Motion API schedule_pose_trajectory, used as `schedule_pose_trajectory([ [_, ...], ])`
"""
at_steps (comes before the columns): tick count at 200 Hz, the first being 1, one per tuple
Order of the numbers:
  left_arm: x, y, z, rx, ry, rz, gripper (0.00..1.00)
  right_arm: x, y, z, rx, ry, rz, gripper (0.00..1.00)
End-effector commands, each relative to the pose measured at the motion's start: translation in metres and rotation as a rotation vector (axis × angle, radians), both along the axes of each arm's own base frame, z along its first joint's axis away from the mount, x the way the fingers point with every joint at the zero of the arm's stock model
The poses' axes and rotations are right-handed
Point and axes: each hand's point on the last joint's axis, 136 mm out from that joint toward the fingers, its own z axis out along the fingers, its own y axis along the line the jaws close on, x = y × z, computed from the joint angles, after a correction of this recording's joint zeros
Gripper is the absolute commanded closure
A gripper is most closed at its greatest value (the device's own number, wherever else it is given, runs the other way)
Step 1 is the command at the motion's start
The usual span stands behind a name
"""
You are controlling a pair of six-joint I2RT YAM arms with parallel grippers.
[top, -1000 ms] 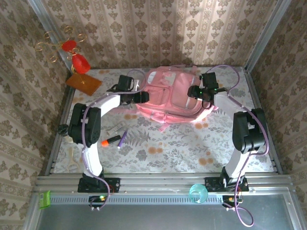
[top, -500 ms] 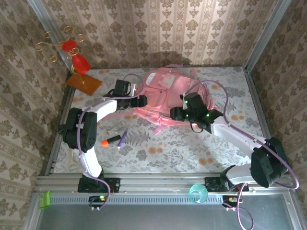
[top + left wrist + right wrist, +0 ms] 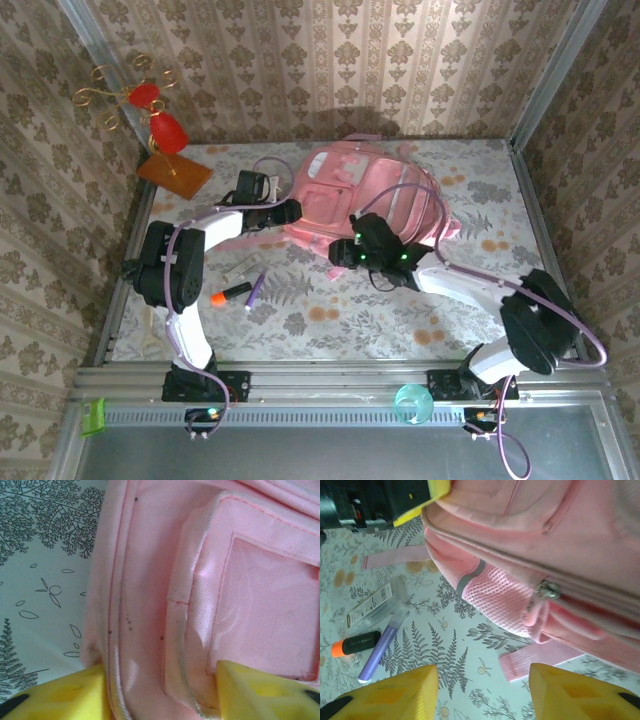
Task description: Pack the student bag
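the student bag (image 3: pixel 335 185) lies flat on the table (image 3: pixel 400 325), beyond both arm bases. it is judged soft, light and floppy: grip a seam, strap or zipper pull (image 3: pixel 549 590). the left gripper (image 3: pixel 160 695) reaches slanting down to the bag's left edge, fingers spread astride a seam. the right gripper (image 3: pixel 482 692) hovers over the bag's near edge, fingers spread, empty.

Top view from high at the near side, looking down, both wrist views close on the bag (image 3: pixel 335 195), shared by all three.
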Motion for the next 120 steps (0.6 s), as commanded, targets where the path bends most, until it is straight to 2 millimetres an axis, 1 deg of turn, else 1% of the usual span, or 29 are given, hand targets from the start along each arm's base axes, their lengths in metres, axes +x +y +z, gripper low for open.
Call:
schedule_pose_trajectory([
  [1, -0.013, -0.012, -0.011, -0.032, 0.043, -0.046, 0.54, 0.011, 0.004, -0.009, 0.076, 0.013, -0.116, 0.52],
  [33, -0.014, -0.01, -0.01, -0.027, 0.04, -0.051, 0.69, 0.016, -0.004, -0.028, 0.015, 0.011, -0.199, 0.54],
  [81, -0.013, -0.008, -0.01, -0.035, 0.041, -0.053, 0.9, 0.022, -0.019, -0.048, -0.067, 0.002, -0.264, 0.55],
  [93, -0.013, -0.008, -0.01, -0.037, 0.042, -0.053, 0.95, 0.023, -0.019, -0.051, -0.078, 0.002, -0.263, 0.55],
  [114, -0.013, -0.008, -0.009, -0.041, 0.042, -0.054, 1.0, 0.026, -0.014, -0.053, -0.067, -0.005, -0.249, 0.58],
  [120, -0.013, -0.008, -0.009, -0.043, 0.041, -0.058, 1.0, 0.027, -0.013, -0.053, -0.068, -0.007, -0.246, 0.58],
])
